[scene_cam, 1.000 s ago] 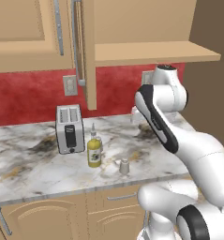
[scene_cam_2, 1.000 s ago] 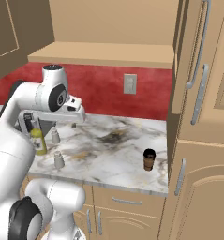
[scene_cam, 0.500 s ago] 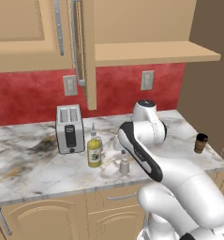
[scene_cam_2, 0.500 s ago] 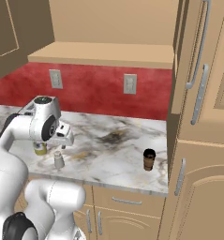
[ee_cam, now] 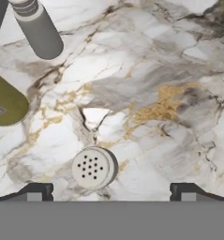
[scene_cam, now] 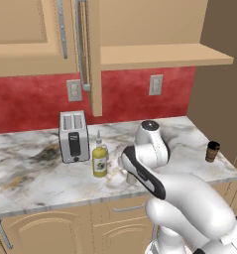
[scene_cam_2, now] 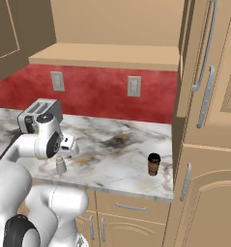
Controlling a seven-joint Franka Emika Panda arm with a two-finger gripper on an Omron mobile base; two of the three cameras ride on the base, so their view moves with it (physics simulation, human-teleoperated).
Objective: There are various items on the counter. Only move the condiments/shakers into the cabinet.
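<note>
Bare marble counter (ee_cam: pixel 169 93) lies open right of the near shaker (ee_cam: pixel 93 168); beyond it stand a second shaker (ee_cam: pixel 38 30) and the yellow-green bottle (ee_cam: pixel 5 103).

Counter (ee_cam: pixel 146 75): white-grey marble, tan veins. Shaker (ee_cam: pixel 93 168): grey, dotted top. Bottle (scene_cam: pixel 99 158): yellow-green. Toaster (scene_cam: pixel 73 135): silver, black front.

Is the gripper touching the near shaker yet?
Apart. In the hand view, the shaker stands between the open fingertips, with bare marble counter showing on both sides of it.
</note>
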